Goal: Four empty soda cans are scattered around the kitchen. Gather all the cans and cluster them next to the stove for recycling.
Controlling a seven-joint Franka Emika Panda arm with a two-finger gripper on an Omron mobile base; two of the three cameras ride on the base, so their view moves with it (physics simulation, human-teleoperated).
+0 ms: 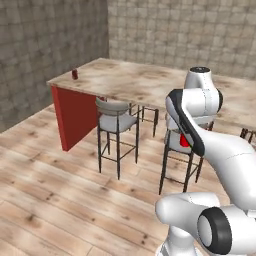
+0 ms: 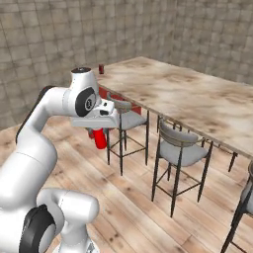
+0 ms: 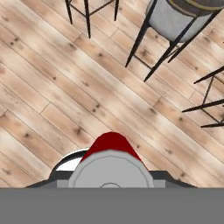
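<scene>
While jaws grip red can (image 2: 100, 138), above floor (image 3: 65, 87)

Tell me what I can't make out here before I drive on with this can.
- Held red can: pincer fingers hidden by the hand in both base views, but showing on both sides of the can's silver top in the hand view.
- Far can at the counter corner: too small to read any marking.
- Rightmost stool: cut off by the right base view's edge.
- Counter's far end: cut off by the frame.
</scene>
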